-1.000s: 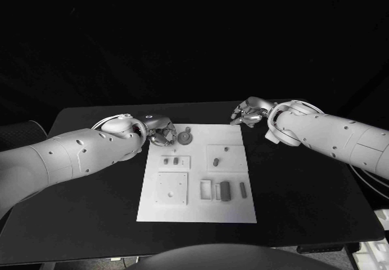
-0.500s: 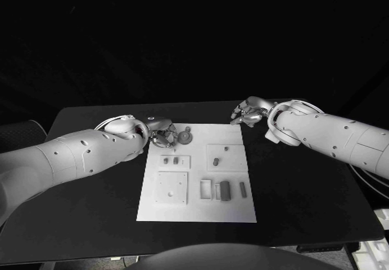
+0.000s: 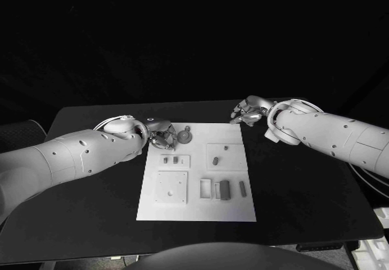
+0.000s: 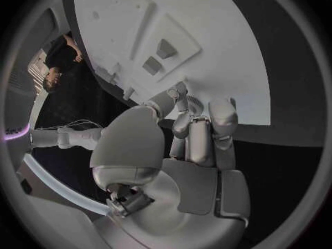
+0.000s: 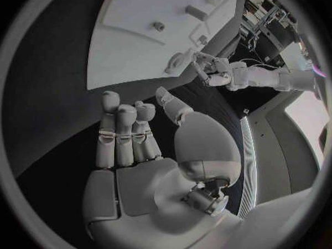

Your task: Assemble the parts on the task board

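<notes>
Left hand (image 3: 162, 135) at task board (image 3: 194, 211) far-left corner, fingers curled beside round part (image 3: 186, 135); grip unclear. Right hand (image 3: 249, 112) empty, loosely spread, off far-right corner. Risk: fingertips nudge round part off board.

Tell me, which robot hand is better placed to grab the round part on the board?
Probably the left hand: it sits right beside the round part. The right hand hangs off the task board, over the black table.
</notes>
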